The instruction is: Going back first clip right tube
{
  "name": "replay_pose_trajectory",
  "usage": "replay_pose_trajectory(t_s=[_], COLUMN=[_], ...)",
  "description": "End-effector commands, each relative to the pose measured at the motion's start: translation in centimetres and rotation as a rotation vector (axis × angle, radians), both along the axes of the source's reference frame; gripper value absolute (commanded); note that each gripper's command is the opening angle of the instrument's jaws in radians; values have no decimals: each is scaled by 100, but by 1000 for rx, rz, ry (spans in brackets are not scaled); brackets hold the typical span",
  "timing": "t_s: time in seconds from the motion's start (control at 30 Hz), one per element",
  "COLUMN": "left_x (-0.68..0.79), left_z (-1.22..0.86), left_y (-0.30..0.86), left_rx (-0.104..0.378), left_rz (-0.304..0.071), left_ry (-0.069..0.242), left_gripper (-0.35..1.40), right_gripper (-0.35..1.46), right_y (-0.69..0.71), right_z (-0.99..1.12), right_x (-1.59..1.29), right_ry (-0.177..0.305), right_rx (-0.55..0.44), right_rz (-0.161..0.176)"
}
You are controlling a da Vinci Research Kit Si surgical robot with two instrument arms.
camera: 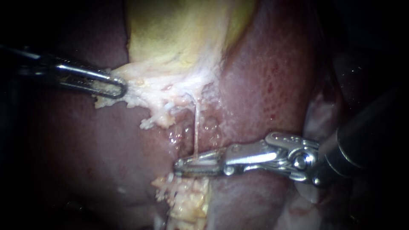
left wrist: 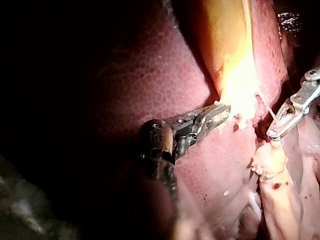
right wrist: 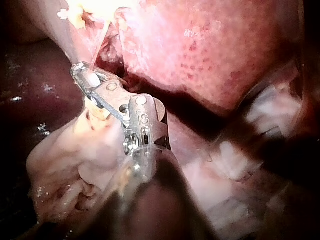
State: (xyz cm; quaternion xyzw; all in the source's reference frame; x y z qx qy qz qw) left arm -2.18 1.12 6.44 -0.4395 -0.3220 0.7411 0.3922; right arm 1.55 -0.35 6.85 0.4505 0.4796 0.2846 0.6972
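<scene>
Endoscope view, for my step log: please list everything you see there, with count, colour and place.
gallbladder: one, yellow, top centre.
liver: one, dark red, all around.
pale tissue: one patch, whitish, at gallbladder's base.
tube: one, thin, pale, from pale tissue down to right instrument's tip.
fatty lump: one, cream, below that tip.
left instrument: one, metal, jaws shut on pale tissue.
right instrument: one, metal, tip at tube's lower end.

The dark red liver (camera: 264, 85) serves as the bed, with the yellow gallbladder (camera: 179, 30) lying on it, pale ragged tissue (camera: 157, 91) below that, a thin tube (camera: 196, 127) running down, and a fatty lump (camera: 187, 200) lowest.
</scene>
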Motion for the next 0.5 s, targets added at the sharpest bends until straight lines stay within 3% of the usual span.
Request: replay_pose_trajectory(t_s=[0.03,0.07,0.13,0.23,0.5], left_x=[0,0,0,0,0], left_z=[0,0,0,0,0], left_y=[0,0,0,0,0], left_rx=[-1,-1,0,0,0], left_rz=[0,0,0,0,0], left_ry=[0,0,0,0,0], left_gripper=[-35,-35,-35,-35,-35], right_gripper=[-35,-35,1,37,49], right_y=[0,1,0,2,12], right_z=[1,1,2,5,26], right_x=[0,0,3,10,13], right_ry=[-1,-1,-10,-11,8], right_rx=[-1,-1,-8,-84,-231], right_rz=[1,1,27,71,82])
